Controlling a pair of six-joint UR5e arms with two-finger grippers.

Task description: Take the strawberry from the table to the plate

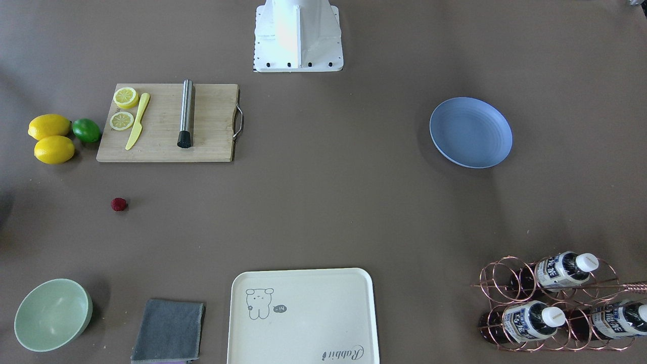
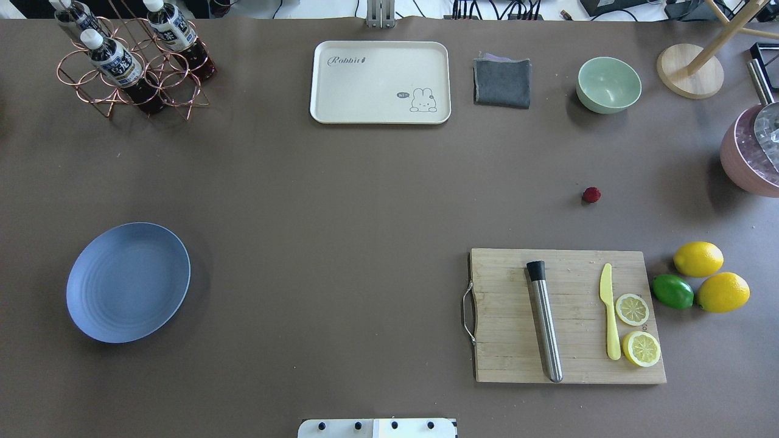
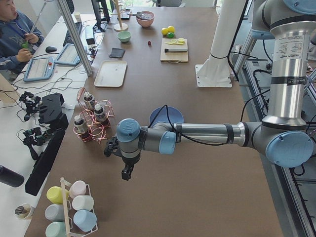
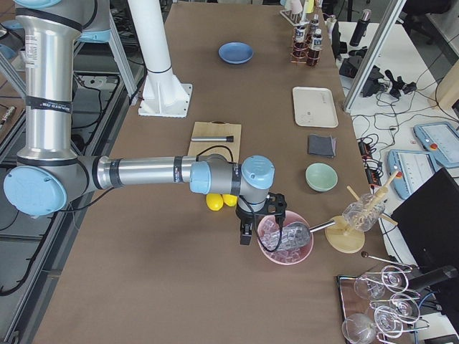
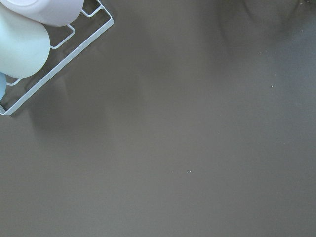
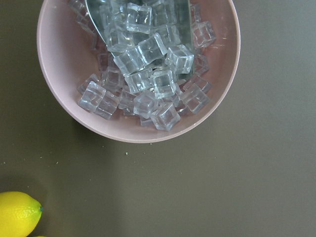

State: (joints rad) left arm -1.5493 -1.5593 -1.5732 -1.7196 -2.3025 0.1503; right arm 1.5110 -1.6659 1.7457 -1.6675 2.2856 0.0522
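The strawberry [image 1: 119,204] [image 2: 591,194], tiny and dark red, lies alone on the brown-grey table [image 2: 365,201], between the cutting board and the green bowl. The light blue plate [image 1: 470,132] [image 2: 128,281] rests bare far across the table on my left side. My left gripper [image 3: 127,173] shows only in the exterior left view, hanging past the plate near that table end; I cannot tell if it is open or shut. My right gripper [image 4: 246,233] shows only in the exterior right view, beside a pink bowl of ice; its state I cannot tell either.
A wooden cutting board [image 2: 566,315] carries a steel muddler, a yellow knife and lemon slices; two lemons [image 2: 698,258] and a lime lie beside it. The cream tray [image 2: 380,82], grey cloth [image 2: 502,82], green bowl [image 2: 608,84], bottle rack [image 2: 131,61] and pink ice bowl [image 6: 138,69] line the edges.
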